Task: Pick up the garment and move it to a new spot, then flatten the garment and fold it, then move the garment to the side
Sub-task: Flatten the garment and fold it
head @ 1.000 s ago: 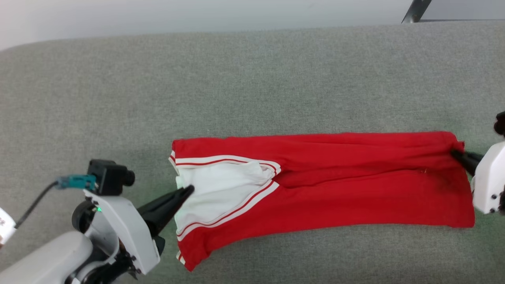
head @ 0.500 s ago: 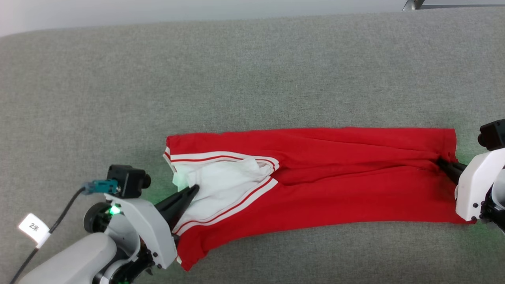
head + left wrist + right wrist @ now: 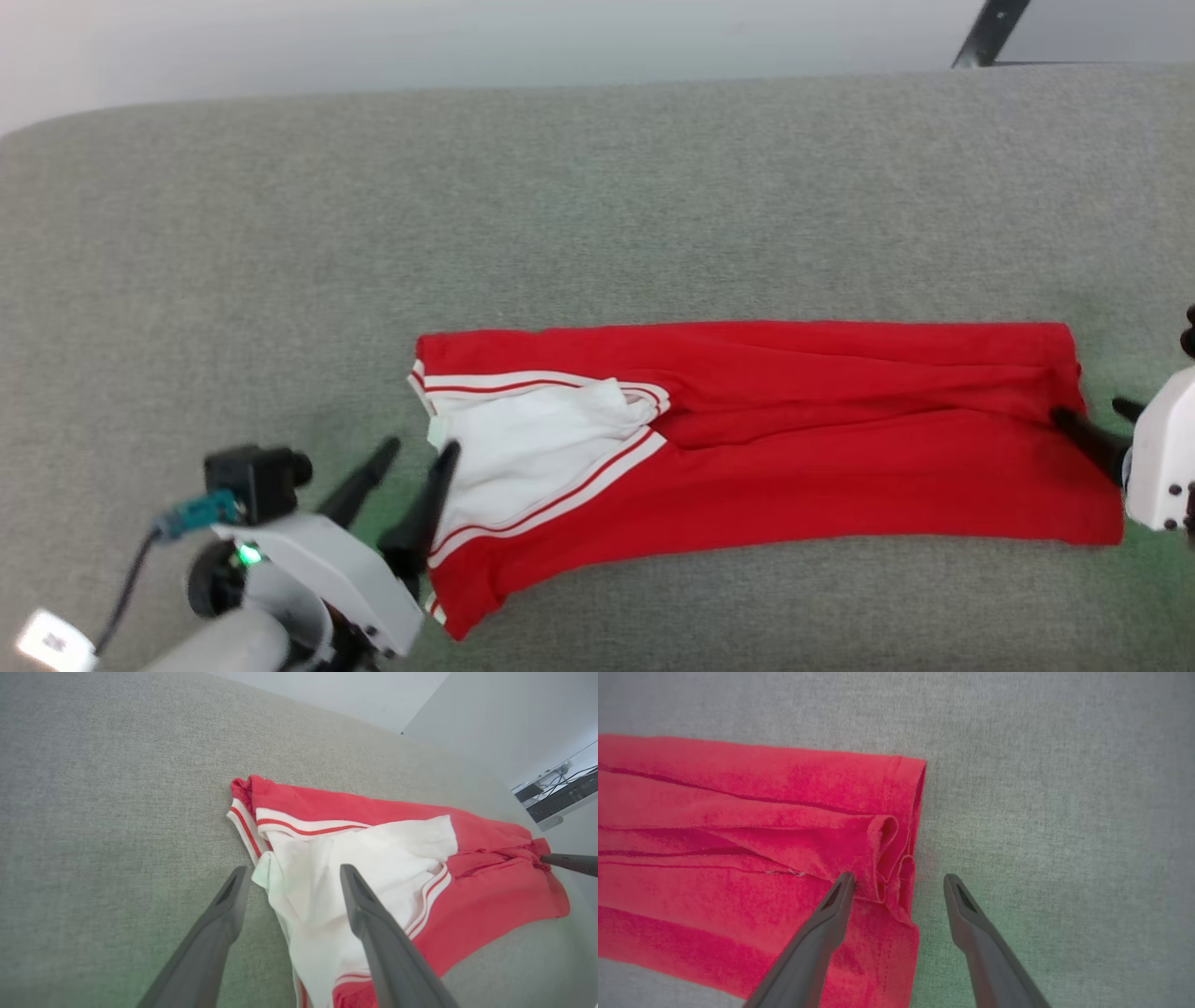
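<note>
The garment [image 3: 794,467] lies on the grey surface as a long red strip folded lengthwise, its white sleeve [image 3: 532,457] with red-and-white trim at the left end. My left gripper [image 3: 420,448] stands open at that end. In the left wrist view its fingers straddle the sleeve's edge [image 3: 280,877] of the garment [image 3: 490,896]. My right gripper [image 3: 1089,411] is open at the red hem on the right end. One finger rests over the cloth and the other over bare surface, with the bunched hem [image 3: 896,858] of the garment [image 3: 714,812] between them. Neither gripper holds anything.
The grey fabric surface [image 3: 597,187] spreads wide on all sides of the garment. Its far edge meets a pale wall, where a dark bar [image 3: 990,33] stands at the top right. A white tag [image 3: 51,639] hangs on the left wrist's cable.
Both grippers were shut on the garment's ends and have opened, letting the sleeve and the hem go. The head camera shifted a little.
</note>
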{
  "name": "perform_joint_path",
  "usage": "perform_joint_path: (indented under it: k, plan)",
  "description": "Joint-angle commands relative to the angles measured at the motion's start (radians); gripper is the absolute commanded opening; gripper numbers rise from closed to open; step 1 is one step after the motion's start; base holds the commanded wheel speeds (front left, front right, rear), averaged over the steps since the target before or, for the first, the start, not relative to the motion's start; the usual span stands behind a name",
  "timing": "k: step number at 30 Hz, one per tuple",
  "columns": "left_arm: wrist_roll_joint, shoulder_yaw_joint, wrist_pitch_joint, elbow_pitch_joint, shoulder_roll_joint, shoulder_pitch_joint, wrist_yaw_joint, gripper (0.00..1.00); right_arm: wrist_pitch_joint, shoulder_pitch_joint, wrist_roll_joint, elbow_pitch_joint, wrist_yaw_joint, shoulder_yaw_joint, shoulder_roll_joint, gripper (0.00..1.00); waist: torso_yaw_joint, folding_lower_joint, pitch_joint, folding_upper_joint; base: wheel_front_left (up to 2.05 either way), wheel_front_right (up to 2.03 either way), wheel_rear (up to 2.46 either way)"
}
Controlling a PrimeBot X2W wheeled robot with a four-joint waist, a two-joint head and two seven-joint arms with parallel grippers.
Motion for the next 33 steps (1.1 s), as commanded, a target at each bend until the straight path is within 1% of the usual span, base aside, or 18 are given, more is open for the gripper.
perform_joint_path:
  k: [1,3,5,6,8,10,13,16,19,23,25,28,31,32,33]
  plan:
    - [-0.006,0.012,-0.012,-0.004,-0.018,0.033,0.008,1.00,0.030,0.024,0.018,0.004,-0.002,-0.005,-0.003,1.00,0.018,0.0000,-0.010,0.0000,0.00,0.00,0.00]
    - [-0.014,0.033,-0.021,-0.005,-0.043,0.068,0.013,1.00,0.068,0.037,0.029,0.011,-0.002,-0.015,-0.003,1.00,0.031,0.0000,-0.014,0.0000,0.00,0.00,0.00]
    - [0.001,0.052,-0.027,0.000,-0.068,0.097,0.016,1.00,0.091,0.044,0.032,0.019,-0.002,-0.026,-0.005,1.00,0.045,0.0000,-0.016,0.0000,0.00,0.00,0.00]
    - [0.001,0.052,-0.027,0.000,-0.068,0.097,0.016,1.00,0.091,0.044,0.032,0.019,-0.002,-0.026,-0.005,1.00,0.045,0.0000,-0.016,0.0000,0.00,0.00,0.00]
    - [0.024,0.070,-0.029,0.011,-0.097,0.123,0.022,1.00,0.104,0.049,0.030,0.036,-0.001,-0.042,-0.001,1.00,0.061,0.0000,-0.017,0.0000,0.00,0.00,0.00]
    - [0.063,0.115,-0.030,0.019,-0.134,0.142,0.025,1.00,0.121,0.049,0.023,0.055,-0.001,-0.055,0.006,1.00,0.077,0.0000,-0.018,0.0000,0.00,0.00,0.00]
    - [0.152,0.179,-0.030,0.037,-0.190,0.188,0.026,1.00,0.150,0.038,0.012,0.088,-0.002,-0.071,0.012,1.00,0.101,0.0000,-0.022,0.0000,0.00,0.00,0.00]
    - [0.279,0.235,-0.030,0.057,-0.239,0.216,0.037,1.00,0.184,0.026,-0.001,0.123,-0.002,-0.084,0.024,1.00,0.121,0.0000,-0.027,0.0000,0.00,0.00,0.00]
    - [0.389,0.296,-0.030,0.069,-0.288,0.250,0.028,1.00,0.220,0.014,-0.015,0.158,-0.001,-0.090,0.037,1.00,0.140,0.0000,-0.037,0.0000,0.00,0.00,0.00]
    - [0.517,0.369,-0.030,0.070,-0.341,0.279,0.007,1.00,0.264,0.007,-0.038,0.196,-0.001,-0.092,0.050,1.00,0.165,0.0000,-0.052,0.0000,0.00,0.00,0.00]
    - [0.585,0.404,-0.030,0.064,-0.359,0.293,-0.002,1.00,0.282,0.006,-0.049,0.204,-0.001,-0.088,0.056,1.00,0.173,0.0000,-0.057,0.0000,0.00,0.00,0.00]
    - [0.662,0.448,-0.030,0.056,-0.391,0.311,-0.021,1.00,0.306,0.009,-0.057,0.210,0.000,-0.081,0.066,1.00,0.180,0.0000,-0.061,0.0000,0.00,0.00,0.00]
    - [0.713,0.483,-0.030,0.061,-0.425,0.325,-0.044,1.00,0.327,0.019,-0.064,0.209,0.002,-0.072,0.072,1.00,0.182,0.0000,-0.060,0.0000,0.00,0.00,0.00]
    - [0.734,0.494,-0.030,0.063,-0.432,0.328,-0.053,1.00,0.334,0.026,-0.068,0.209,0.002,-0.071,0.073,0.93,0.182,0.0000,-0.059,0.0000,0.00,0.00,0.00]
    - [0.743,0.504,-0.030,0.066,-0.444,0.334,-0.060,1.00,0.340,0.033,-0.071,0.208,0.002,-0.068,0.073,0.76,0.182,0.0000,-0.058,0.0000,0.00,0.00,0.00]
